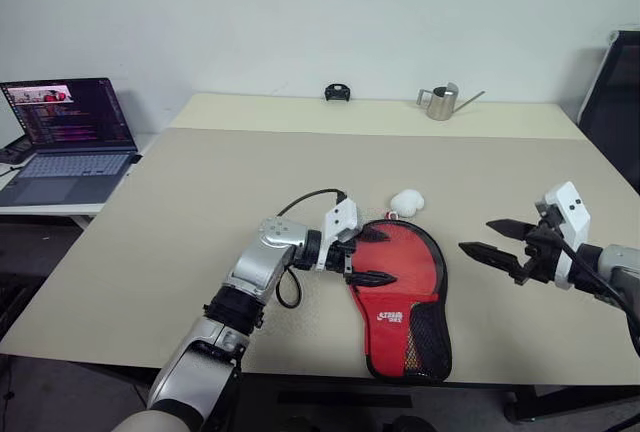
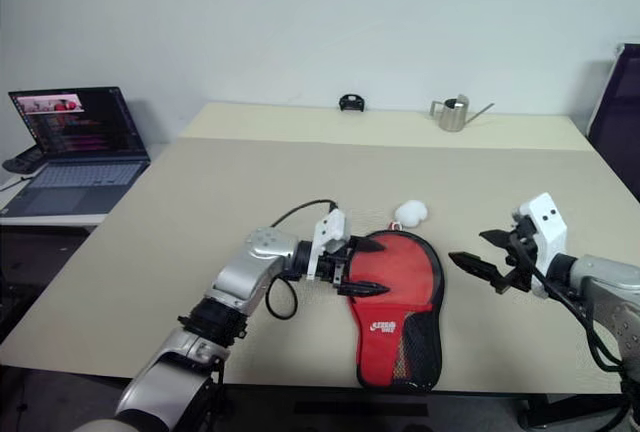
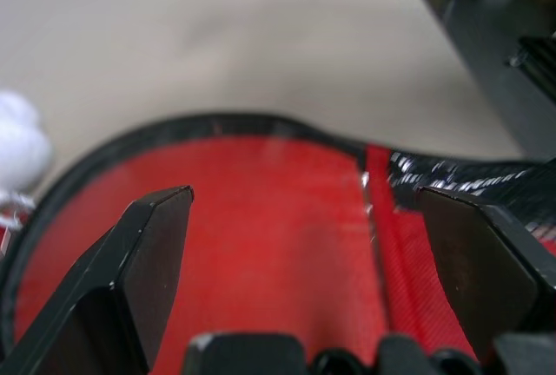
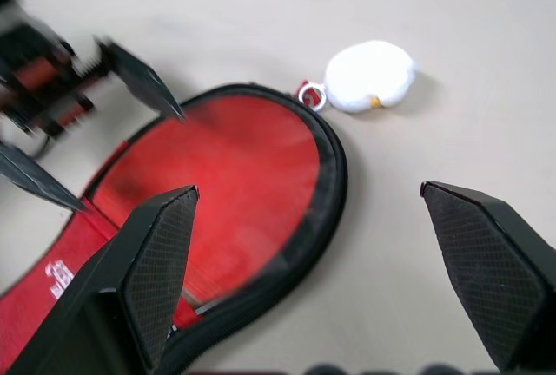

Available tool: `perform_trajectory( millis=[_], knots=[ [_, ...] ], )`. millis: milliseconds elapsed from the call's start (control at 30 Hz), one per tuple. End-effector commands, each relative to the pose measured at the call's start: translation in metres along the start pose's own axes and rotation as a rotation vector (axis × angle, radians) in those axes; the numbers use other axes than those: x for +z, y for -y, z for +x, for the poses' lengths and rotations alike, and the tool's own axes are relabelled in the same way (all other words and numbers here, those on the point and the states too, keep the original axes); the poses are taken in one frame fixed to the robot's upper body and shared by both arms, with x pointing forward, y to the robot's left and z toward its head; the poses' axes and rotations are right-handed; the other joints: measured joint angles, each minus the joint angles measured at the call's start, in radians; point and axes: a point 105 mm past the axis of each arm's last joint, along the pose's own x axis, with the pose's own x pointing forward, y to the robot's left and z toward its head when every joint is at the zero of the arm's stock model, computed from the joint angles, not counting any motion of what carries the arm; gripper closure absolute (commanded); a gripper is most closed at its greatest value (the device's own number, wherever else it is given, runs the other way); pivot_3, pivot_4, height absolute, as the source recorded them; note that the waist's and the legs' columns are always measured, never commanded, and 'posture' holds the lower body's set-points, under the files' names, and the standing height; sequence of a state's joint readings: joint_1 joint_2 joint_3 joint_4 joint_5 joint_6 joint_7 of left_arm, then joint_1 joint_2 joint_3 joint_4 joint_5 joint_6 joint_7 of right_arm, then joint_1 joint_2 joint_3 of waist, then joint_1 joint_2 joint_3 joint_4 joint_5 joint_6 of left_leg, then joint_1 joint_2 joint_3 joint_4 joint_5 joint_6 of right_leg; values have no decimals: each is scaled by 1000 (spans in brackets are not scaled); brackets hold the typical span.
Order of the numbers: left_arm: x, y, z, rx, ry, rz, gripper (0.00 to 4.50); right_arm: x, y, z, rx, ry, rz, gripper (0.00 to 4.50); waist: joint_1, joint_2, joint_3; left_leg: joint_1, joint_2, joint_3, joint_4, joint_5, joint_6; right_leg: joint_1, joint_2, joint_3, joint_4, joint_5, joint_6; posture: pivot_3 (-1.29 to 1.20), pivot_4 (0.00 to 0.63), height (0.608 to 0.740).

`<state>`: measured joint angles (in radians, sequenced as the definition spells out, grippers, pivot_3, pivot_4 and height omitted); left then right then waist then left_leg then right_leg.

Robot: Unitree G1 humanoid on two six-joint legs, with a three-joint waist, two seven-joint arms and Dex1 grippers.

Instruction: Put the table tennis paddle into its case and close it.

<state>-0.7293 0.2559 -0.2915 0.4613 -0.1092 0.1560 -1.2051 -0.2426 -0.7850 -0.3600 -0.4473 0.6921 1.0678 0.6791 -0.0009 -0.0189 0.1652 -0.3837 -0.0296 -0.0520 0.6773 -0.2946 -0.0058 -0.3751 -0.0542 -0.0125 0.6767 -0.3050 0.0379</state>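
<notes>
So the case (image 1: pixel 402 297) is lying flat on the beige table (image 1: pixel 180 212) near the front edge, red side up, round end pointing away from the robot and the black mesh panel at the narrow end. There's a white logo printed on the red just left of the mesh, but I can't make out the letters. A small white fluffy ball (image 1: pixel 407 201) sits just off the round end, clipped on by a little ring.

The left arm reaches across with the wrist bent toward the right, and the left gripper (image 1: pixel 371 257) is wide open over the round part, holding nothing. The right gripper (image 1: pixel 495 240) hangs off to the right, clear of the case, pointing back toward it, fingers spread wide and empty too.
</notes>
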Motion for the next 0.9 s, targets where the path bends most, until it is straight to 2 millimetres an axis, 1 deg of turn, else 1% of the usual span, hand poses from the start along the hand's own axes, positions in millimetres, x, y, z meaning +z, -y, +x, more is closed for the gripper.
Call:
perform_trajectory(
  millis=[33, 233, 333, 500, 600, 700, 900],
  knots=[
    [-4, -9, 11, 43, -29, 35, 29, 14, -4, -1, 8, 39, -30, 0, 1, 0, 0, 0, 0, 0, 0, 0, 0, 0, 0, 0, 0, 0, 0, 0, 150, 740],
    [-13, -14, 27, 76, -32, 25, 29, 18, -7, 5, 24, 46, -36, 0, 2, 0, 0, 0, 0, 0, 0, 0, 0, 0, 0, 0, 0, 0, 0, 0, 150, 740],
    [-16, -11, 33, 60, -43, 39, 29, 19, -10, 9, 38, 49, -38, 0, 6, 0, 0, 0, 0, 0, 0, 0, 0, 1, 0, -1, 0, 0, 0, 0, 150, 740],
    [-23, -7, 36, 27, -62, 32, 29, 25, -10, 18, 46, 68, -37, 0, 13, 0, 0, 1, -1, 0, 1, 0, 0, 1, 0, -1, 0, 0, 0, 0, 150, 740],
    [-17, -7, 40, 19, -33, 40, 29, 28, -8, 21, 49, 77, -33, 0, 17, 0, 0, 1, -1, 0, 1, 0, 0, 1, 0, -1, 1, 0, 0, 0, 150, 740],
    [-1, -10, 40, 24, 38, 34, 29, 28, -9, 23, 54, 77, -31, 0, 23, 0, 0, 0, -1, 0, 1, 0, 0, 1, 0, -1, 0, 0, 0, 0, 150, 740],
    [-3, -9, 45, 34, 56, 29, 29, 26, -8, 25, 48, 79, -29, 0, 24, 0, 0, 0, -1, 0, 1, 0, 0, 1, -1, -1, 0, 0, 0, 0, 150, 740]
  ],
)
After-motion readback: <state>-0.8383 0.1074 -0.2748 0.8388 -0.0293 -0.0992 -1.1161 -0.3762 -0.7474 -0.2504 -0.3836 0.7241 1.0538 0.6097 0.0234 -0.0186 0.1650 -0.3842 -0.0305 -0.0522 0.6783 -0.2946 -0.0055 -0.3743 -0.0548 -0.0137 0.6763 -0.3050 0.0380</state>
